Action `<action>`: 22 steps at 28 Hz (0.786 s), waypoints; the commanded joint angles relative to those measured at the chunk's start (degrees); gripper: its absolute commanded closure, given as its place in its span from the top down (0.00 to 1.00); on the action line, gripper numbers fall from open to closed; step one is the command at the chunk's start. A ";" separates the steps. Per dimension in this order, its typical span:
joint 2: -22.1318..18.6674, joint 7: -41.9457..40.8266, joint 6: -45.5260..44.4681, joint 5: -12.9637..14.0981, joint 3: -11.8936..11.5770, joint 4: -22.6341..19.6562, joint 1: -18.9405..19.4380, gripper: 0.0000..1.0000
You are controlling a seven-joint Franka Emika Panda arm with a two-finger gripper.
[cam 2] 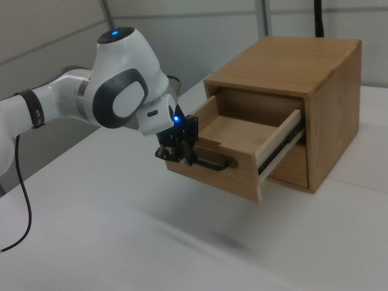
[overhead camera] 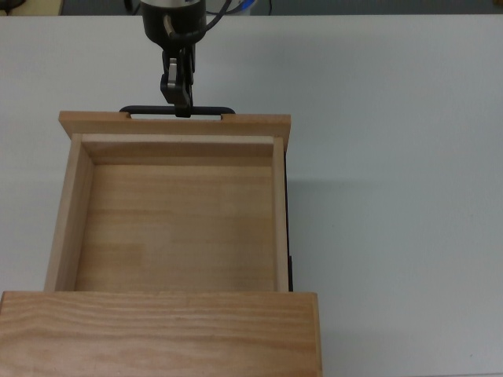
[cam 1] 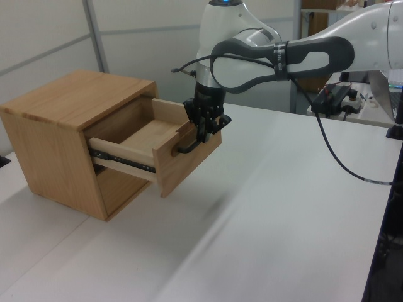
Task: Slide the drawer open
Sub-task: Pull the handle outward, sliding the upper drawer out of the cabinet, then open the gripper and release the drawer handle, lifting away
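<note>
The light wood drawer (overhead camera: pixel 173 228) stands pulled far out of the wooden cabinet (overhead camera: pixel 157 334), its bare inside showing in the top view. A slim black bar handle (overhead camera: pixel 208 110) runs along its front panel (overhead camera: pixel 251 123). My gripper (overhead camera: pixel 181 108) is shut on the middle of that handle. In the left view the drawer (cam 1: pixel 141 139) sticks out toward the left view's right, with the gripper (cam 1: pixel 203 133) on the handle (cam 1: pixel 184 148). The right view shows the drawer (cam 2: pixel 242 142), the gripper (cam 2: pixel 185 156) and the handle (cam 2: pixel 212 163) from the other side.
The cabinet (cam 1: pixel 56 135) sits on a white table (overhead camera: pixel 393 157). A black cable (cam 1: pixel 334 163) hangs from the arm over the table. A black slide rail (cam 2: pixel 276 148) shows along the drawer's side.
</note>
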 commanded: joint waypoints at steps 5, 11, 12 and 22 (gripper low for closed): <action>-2.59 -0.29 -6.58 -0.87 -0.16 -0.58 -0.41 0.00; -3.03 0.15 -9.92 -0.87 -0.07 1.00 -0.41 0.05; -3.12 0.15 -10.19 -0.87 -0.07 1.18 -0.41 0.10; -4.17 -1.25 -10.36 -3.33 0.46 1.44 -0.06 0.61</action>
